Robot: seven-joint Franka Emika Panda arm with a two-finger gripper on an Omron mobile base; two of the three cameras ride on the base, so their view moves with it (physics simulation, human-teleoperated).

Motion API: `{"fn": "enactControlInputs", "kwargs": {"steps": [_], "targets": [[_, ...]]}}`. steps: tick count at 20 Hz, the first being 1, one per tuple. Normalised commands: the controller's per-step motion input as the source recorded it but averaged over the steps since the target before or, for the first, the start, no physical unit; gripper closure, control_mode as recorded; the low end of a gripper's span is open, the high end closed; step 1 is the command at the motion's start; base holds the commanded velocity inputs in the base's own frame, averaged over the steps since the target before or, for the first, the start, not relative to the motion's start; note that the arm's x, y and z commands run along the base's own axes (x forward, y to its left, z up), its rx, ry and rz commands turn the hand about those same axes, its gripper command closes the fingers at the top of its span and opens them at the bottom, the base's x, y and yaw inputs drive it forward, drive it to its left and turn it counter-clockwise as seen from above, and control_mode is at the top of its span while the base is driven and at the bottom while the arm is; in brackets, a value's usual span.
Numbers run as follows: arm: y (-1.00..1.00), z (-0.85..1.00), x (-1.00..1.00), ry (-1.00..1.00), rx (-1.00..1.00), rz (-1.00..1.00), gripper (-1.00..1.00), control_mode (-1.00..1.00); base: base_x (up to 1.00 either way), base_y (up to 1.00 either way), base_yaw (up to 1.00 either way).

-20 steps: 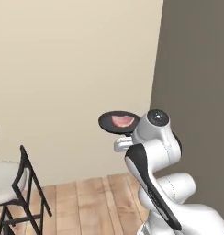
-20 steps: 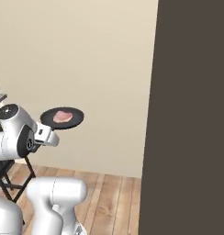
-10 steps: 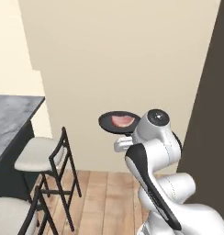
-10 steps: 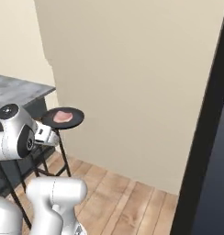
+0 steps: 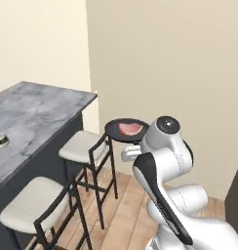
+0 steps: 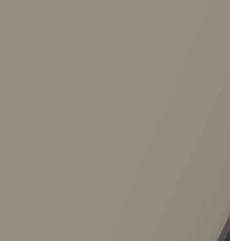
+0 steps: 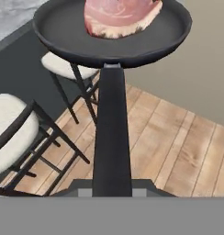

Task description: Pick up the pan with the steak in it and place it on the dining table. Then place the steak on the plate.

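1. Up in front of the arm, well above the wooden floor [image 7: 178, 142], I carry the small round black frying pan [image 5: 127, 130] roughly level, with the flat pinkish-red slab of raw steak [image 5: 130, 128] lying inside it toward the far side.
2. My two-finger gripper [image 7: 112, 186] is clenched on the near end of the pan's long thin black handle [image 7: 112, 133]; the fingertips themselves show on either side of that handle in the hand view.
3. I judge the pan stiff and fairly heavy at the far end of a long lever, so a hold this far back invites sagging or twisting. The steak is soft and probably slick, and nothing but the shallow rim keeps it in, so I want the pan kept flat and any turning slow.
4. To the left stands the long dining table with the grey veined marble top [image 5: 33, 117] on a dark base; the pan is not yet over it.
5. Two black-framed stools with pale cushions [image 5: 79, 146] stand along the table's near side, between me and its edge, and the pan hangs just above and right of the farther one.
6. A beige wall [image 5: 179, 58] is close on the far side, so open room lies leftward over the tabletop. A small round dish [image 5: 0, 140] sits near the top's left edge.
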Motion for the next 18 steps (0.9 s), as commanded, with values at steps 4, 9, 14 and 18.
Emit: {"fn": "enactControlInputs", "kwargs": {"steps": [4,9,14,18], "targets": [[0.0,0.0,0.0,0.0,0.0,0.0,1.0,1.0,-0.03,0.0,0.49],[0.0,0.0,0.0,0.0,0.0,0.0,1.0,1.0,-0.04,0.0,0.49],[0.0,0.0,0.0,0.0,0.0,0.0,1.0,1.0,-0.07,0.03,0.46],[0.0,0.0,0.0,0.0,0.0,0.0,1.0,1.0,-0.08,0.06,0.45]]}}
